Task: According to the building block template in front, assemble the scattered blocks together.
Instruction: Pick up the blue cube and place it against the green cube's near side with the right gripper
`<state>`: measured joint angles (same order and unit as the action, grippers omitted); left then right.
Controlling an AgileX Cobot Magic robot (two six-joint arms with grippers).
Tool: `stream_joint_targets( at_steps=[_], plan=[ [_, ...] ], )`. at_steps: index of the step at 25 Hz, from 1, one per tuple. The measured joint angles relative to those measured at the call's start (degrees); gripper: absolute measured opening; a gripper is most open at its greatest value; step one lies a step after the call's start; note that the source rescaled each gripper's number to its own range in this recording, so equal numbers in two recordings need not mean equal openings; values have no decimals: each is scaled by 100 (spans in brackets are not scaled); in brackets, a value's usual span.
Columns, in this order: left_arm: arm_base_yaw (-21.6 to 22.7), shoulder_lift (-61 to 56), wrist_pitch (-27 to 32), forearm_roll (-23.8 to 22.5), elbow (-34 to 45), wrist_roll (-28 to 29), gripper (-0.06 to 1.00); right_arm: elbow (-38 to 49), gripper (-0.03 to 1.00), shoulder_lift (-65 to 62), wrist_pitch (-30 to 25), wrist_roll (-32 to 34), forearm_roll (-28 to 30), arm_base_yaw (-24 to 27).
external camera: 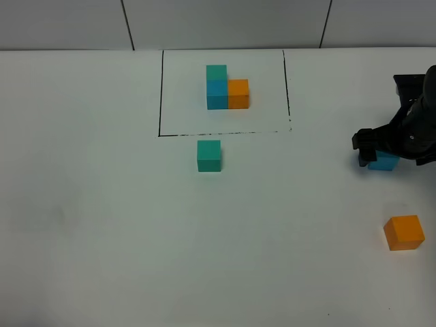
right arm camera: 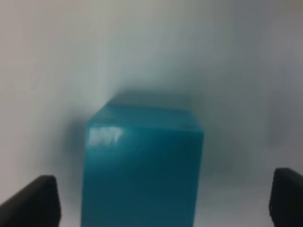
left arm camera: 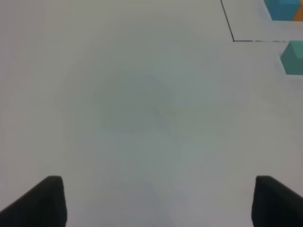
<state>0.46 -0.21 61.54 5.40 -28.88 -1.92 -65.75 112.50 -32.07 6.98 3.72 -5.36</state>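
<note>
On the white table (external camera: 82, 238), the framed L-shaped template (external camera: 227, 88) of green, blue and orange cubes sat at the far middle, with the loose green cube (external camera: 209, 155) just outside the frame's near line. Over at the right edge the right gripper (right arm camera: 163, 201) was spread wide around the loose blue cube (external camera: 383, 162), gaps showing on both sides; the left gripper (left arm camera: 158, 201) was also spread, over bare table. Loose orange cube (external camera: 404, 232) lay nearer, apart from the blue one.
</note>
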Motion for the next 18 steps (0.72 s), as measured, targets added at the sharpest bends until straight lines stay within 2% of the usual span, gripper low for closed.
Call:
stream_joint_targets(
  at_steps=[7,10,13,14,17,18],
  plan=[
    [0,0,0,0,0,0,67,0,77,149,303,59,-52,0],
    [0,0,0,0,0,0,67,0,72,200,318,165,-62,0],
    [0,0,0,0,0,0,67,0,55,206,318,262,-67,0],
    [0,0,0,0,0,0,67,0,44,206,313,308,-67,0],
    [0,0,0,0,0,0,67,0,0,206,248,443,-67,0],
    [0,0,0,0,0,0,67,-7,2,206,201,487,-67,0]
  ],
)
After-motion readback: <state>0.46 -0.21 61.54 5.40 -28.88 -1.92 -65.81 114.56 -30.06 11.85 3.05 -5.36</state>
